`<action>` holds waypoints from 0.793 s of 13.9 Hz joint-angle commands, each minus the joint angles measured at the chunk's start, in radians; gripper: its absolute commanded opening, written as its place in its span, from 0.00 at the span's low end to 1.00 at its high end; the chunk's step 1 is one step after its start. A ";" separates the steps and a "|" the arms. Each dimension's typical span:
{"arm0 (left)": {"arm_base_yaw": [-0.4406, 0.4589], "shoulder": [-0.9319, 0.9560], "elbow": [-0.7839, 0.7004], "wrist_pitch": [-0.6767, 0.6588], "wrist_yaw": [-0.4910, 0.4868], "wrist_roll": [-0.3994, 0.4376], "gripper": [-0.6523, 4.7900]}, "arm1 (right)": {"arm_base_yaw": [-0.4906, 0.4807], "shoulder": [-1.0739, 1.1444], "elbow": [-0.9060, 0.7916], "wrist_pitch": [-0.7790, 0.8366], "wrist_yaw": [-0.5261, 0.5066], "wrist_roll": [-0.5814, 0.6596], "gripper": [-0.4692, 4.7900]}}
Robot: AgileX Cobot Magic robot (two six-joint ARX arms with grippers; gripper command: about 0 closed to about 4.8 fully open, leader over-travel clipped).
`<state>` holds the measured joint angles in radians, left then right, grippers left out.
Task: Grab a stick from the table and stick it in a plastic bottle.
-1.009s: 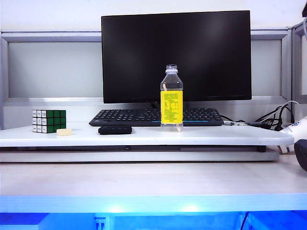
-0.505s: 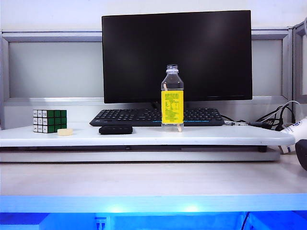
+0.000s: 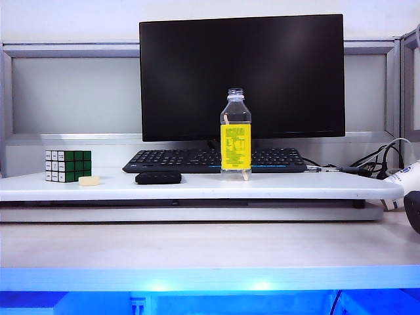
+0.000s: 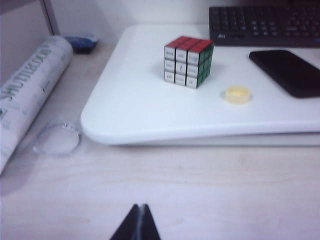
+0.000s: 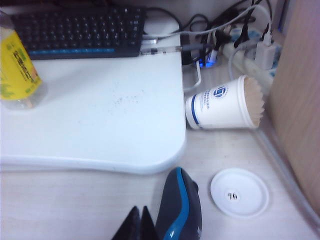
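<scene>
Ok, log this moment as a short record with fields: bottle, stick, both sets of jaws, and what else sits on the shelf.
bottle: plastic bottle upright on the white shelf board, in front of the keyboard, uncapped
stick: stick already inside the bottle, leaning
left gripper: left gripper low over the table, jaws shut, empty
right gripper: right gripper low over the table beside a computer mouse, jaws shut, empty
shelf items: Rubik's cube, small yellow cap, black phone
off shelf: tipped paper cup
</scene>
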<state>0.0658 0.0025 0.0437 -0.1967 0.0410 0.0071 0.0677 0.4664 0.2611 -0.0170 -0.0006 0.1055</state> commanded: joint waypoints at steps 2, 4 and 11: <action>0.000 0.000 0.001 -0.032 -0.003 0.004 0.11 | 0.001 -0.134 -0.050 -0.012 -0.002 0.003 0.08; 0.000 0.000 0.001 -0.032 -0.002 0.005 0.11 | 0.001 -0.197 -0.065 -0.041 -0.001 0.003 0.08; 0.000 0.001 -0.001 -0.080 0.007 0.010 0.11 | 0.001 -0.418 -0.186 -0.119 0.000 0.003 0.08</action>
<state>0.0658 0.0025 0.0441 -0.2665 0.0429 0.0082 0.0677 0.0723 0.0772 -0.1234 -0.0002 0.1059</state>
